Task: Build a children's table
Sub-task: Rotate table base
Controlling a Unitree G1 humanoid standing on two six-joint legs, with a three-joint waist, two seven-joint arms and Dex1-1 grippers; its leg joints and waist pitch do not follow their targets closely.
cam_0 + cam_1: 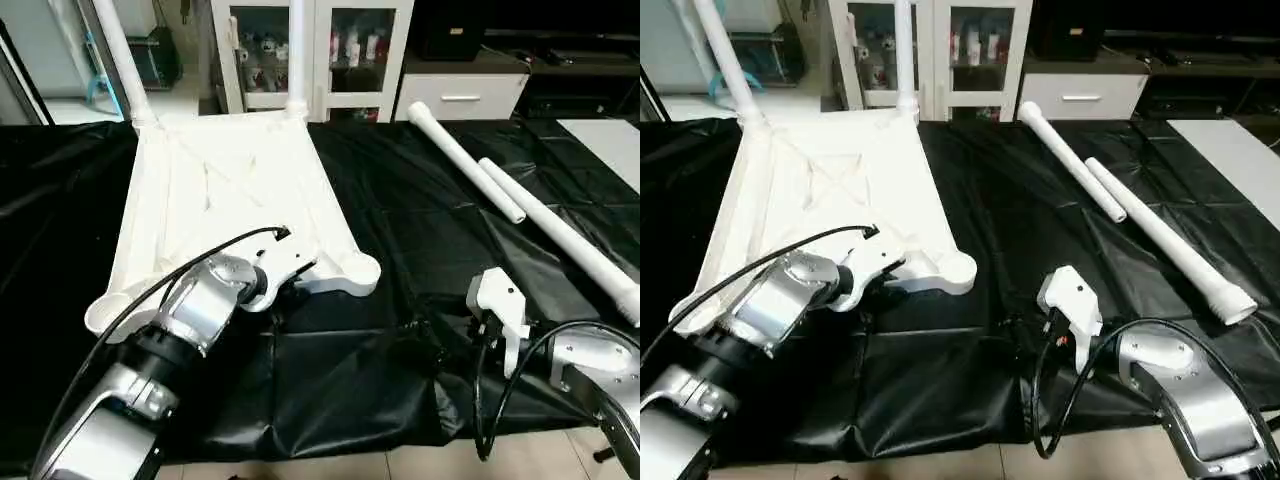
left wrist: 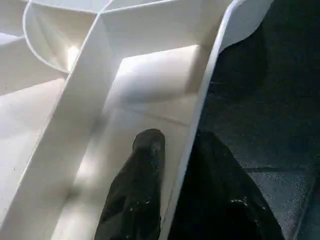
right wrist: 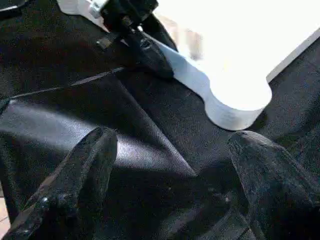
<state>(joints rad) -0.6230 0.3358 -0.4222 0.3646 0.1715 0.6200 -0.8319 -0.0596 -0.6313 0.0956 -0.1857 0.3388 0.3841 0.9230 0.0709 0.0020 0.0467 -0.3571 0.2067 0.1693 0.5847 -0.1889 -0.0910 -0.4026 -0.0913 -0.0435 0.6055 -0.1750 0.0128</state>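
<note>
Presently catalogued, one children's table, partly assembled, on a bench draped in black sheeting (image 1: 400, 250).

Item 1: table top (image 1: 230, 190), white plastic, rectangular, lying upside down with its ribbed, X-braced underside facing up. Its long axis runs from the near edge of the bench toward 12 o'clock, leaning slightly to 11. It occupies the 10 to 11 o'clock part of the bench. A rounded corner socket (image 1: 358, 272) sits at its near right corner.

Item 2: two legs standing upright in the far corners, one at the far left (image 1: 125, 60), one at the far right (image 1: 296, 55); both rise out of the top of the picture.

Item 3: two loose legs, white tapered tubes, lying flat at about 2 o'clock, well apart from the table top. The farther one (image 1: 462, 160) and the nearer one (image 1: 560, 235) lie just beside each other and roughly parallel, each with its long axis running from 11 toward 5 o'clock.

Item 4: left end effector (image 2: 175, 185), clamped on the near right rim wall of the table top, one black finger (image 2: 142, 185) inside the rim, the other outside it over the sheeting.

Item 5: right end effector (image 3: 170, 170), fingers spread wide and holding nothing, low over the black sheeting at about 5 o'clock, near the rounded corner socket.

Markings: no brand, label or legible writing on any part.
</note>
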